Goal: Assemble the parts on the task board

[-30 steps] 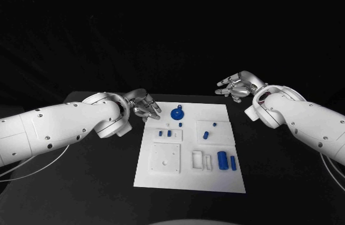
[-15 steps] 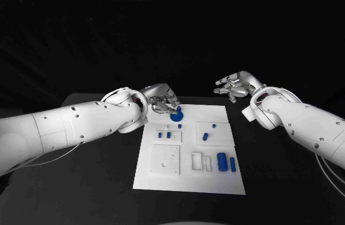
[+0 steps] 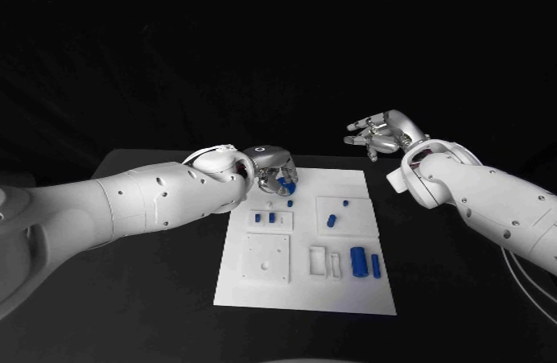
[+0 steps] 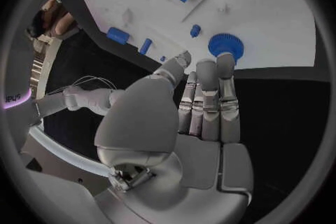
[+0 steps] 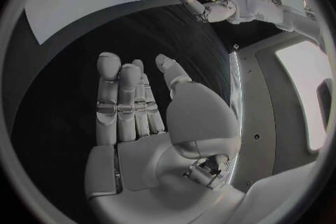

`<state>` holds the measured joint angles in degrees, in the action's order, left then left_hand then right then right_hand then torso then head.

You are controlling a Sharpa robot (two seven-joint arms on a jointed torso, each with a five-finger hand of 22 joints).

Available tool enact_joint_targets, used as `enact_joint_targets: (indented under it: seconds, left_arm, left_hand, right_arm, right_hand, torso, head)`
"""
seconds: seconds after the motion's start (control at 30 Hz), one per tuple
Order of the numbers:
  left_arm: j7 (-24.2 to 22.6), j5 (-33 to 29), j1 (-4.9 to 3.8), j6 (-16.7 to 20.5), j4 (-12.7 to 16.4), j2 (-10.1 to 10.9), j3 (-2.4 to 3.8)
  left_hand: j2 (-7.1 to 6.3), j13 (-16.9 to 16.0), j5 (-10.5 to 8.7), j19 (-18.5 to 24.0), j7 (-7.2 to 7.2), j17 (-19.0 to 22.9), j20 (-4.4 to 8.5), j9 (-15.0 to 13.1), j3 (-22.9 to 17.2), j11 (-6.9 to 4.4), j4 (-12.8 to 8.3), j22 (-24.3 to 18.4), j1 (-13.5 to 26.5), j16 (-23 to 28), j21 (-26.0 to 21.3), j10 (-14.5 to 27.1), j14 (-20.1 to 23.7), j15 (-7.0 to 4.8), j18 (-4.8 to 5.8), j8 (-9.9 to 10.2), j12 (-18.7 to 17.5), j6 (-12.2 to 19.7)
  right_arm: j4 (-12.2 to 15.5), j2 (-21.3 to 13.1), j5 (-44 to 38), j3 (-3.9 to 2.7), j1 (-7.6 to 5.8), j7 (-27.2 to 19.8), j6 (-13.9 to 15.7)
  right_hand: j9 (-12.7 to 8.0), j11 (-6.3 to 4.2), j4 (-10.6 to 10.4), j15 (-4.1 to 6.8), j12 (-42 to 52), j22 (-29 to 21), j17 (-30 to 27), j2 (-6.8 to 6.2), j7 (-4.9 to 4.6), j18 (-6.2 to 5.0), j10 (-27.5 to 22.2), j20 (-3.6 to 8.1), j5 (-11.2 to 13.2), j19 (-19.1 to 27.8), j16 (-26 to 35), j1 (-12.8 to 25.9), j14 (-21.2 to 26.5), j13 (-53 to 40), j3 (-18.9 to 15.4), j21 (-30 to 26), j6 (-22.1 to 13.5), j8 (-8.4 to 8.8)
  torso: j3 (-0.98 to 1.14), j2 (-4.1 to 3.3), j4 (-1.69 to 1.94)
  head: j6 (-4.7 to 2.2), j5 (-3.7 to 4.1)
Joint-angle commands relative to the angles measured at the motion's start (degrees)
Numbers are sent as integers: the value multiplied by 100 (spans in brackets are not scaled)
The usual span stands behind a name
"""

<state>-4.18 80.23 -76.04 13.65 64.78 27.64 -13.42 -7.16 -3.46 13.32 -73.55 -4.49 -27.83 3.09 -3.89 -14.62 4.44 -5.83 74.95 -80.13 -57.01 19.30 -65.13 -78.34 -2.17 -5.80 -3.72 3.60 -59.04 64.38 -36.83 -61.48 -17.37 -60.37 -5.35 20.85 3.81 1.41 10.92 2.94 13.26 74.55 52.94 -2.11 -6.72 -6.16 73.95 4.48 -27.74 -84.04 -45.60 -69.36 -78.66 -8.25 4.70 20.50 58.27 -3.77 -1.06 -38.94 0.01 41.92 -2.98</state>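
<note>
**Left hand at the blue knob, grasp not yet secured**

The left hand (image 3: 274, 175) is placed at the far edge of the task board (image 3: 307, 290), with its fingers (image 4: 225, 67) bent down toward the round blue knob (image 4: 225, 44). One fingertip seems to touch the ribbed rim of the knob, but real contact cannot be confirmed; nothing is enclosed by the hand. The right hand (image 3: 381, 135) is held above the table beyond the board's far right corner, with fingers extended and apart, and nothing is carried in it.

The other small blue parts (image 3: 365, 260) are lying in their places nearer on the board.

A risk is judged here: if the fingers are closed from one side only, the knob could be pushed away or tipped, and the small peg (image 4: 195, 30) beside it could be disturbed.
</note>
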Motion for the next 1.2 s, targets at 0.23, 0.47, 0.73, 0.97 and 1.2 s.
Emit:
enact_joint_targets:
  seconds: [0.23,0.47,0.73,0.97,1.2]
  left_arm:
    - [-185,514,104,-339,-294,-256,-22]
    - [-147,628,182,-561,-433,-359,-25]
    - [-139,707,255,-634,-591,-460,-26]
    - [-171,719,318,-539,-751,-541,-26]
    - [-214,713,361,-450,-815,-585,-25]
  left_hand:
    - [-58,5,-13,38,-6,-39,-22,4,25,-33,63,120,-15,-269,219,122,-16,6,-48,6,-22,8]
    - [-24,6,-26,54,-1,-31,-34,4,60,-44,69,118,-24,-342,277,166,-41,2,-62,3,-24,-24]
    - [-3,7,-41,75,-25,-28,-24,8,-85,-88,61,121,7,-438,384,-78,-54,-12,-61,7,-24,-108]
    - [-6,7,-36,105,-55,-11,-33,8,-187,-90,62,118,34,-466,455,-119,-42,-4,-75,7,-24,-141]
    - [27,7,-46,130,-49,6,-35,8,-238,-96,72,117,36,-461,474,-132,-34,-4,-75,6,-23,-149]
  right_arm:
    - [-18,56,97,-3,-22,-161,95]
    - [-23,77,105,-4,-37,-166,86]
    - [-24,89,113,-4,-49,-170,79]
    - [-19,91,115,-4,-60,-170,74]
    - [-16,88,116,-4,-65,-168,68]
  right_hand:
    - [-6,3,1,-2,-37,1,-22,-7,-29,-85,25,-31,-27,-182,-27,51,35,29,30,-66,-14,18]
    - [-6,14,-6,-11,-66,-16,-41,-8,-33,-92,6,-39,-28,-170,-20,53,56,64,31,-165,-21,18]
    - [-5,22,-10,-17,-94,-24,-58,-9,-36,-99,1,-45,-32,-173,-24,52,65,103,34,-225,-27,18]
    - [-5,27,-17,-23,-119,-37,-82,-13,-38,-107,5,-52,-39,-179,-33,49,77,149,37,-306,-30,17]
    - [-5,27,-17,-23,-119,-37,-82,-13,-38,-107,5,-52,-39,-179,-33,49,77,149,37,-306,-30,17]
  torso:
    - [0,0,-9]
    - [-2,-1,-3]
    - [-9,1,6]
    - [-11,-4,2]
    - [-5,5,3]
  head:
    - [5,-4]
    - [16,20]
    - [31,41]
    - [37,55]
    - [60,69]
